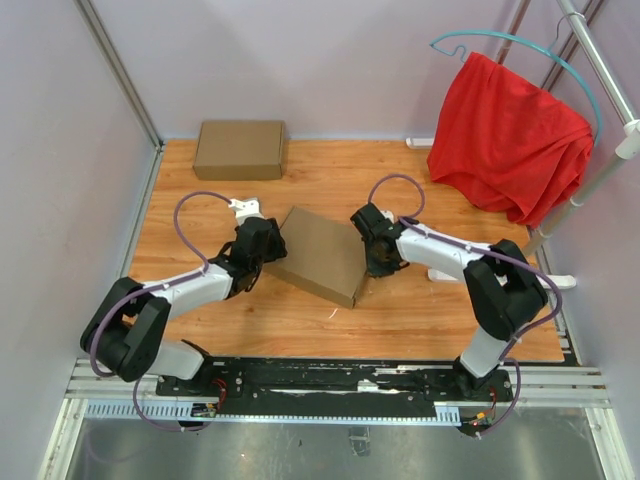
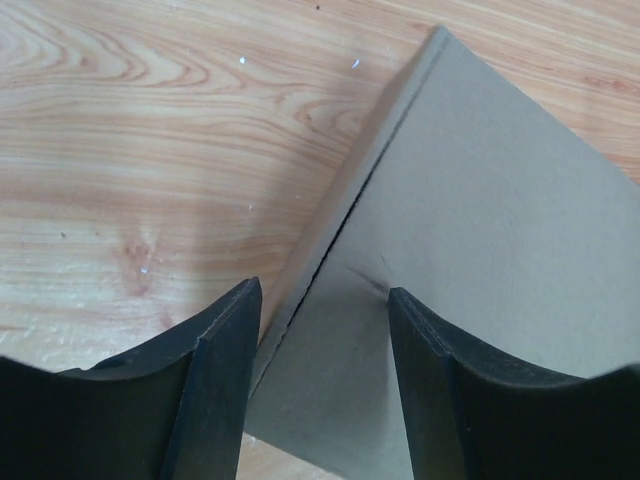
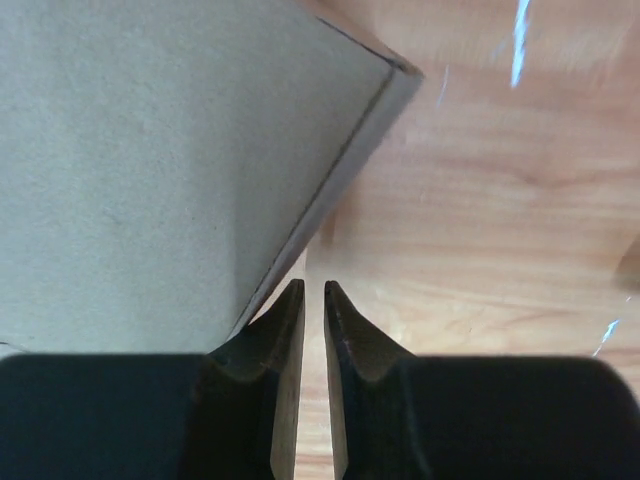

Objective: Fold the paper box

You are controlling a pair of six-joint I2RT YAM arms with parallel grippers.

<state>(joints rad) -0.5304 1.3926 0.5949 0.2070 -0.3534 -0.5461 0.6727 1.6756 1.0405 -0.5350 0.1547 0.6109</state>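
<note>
now arms bent inward: left end effector [image 2: 320, 300] open astride paper box [image 1: 322, 252] edge, right end effector [image 3: 314, 292] near-closed (empty) alongside.

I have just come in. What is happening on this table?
Two robot arms work on the paper box, which lies in the middle of the table and looks closed already. The left gripper is open, its fingers astride one edge of the box. The right gripper, almost shut, sits beside the opposite side, holding nothing.
</note>
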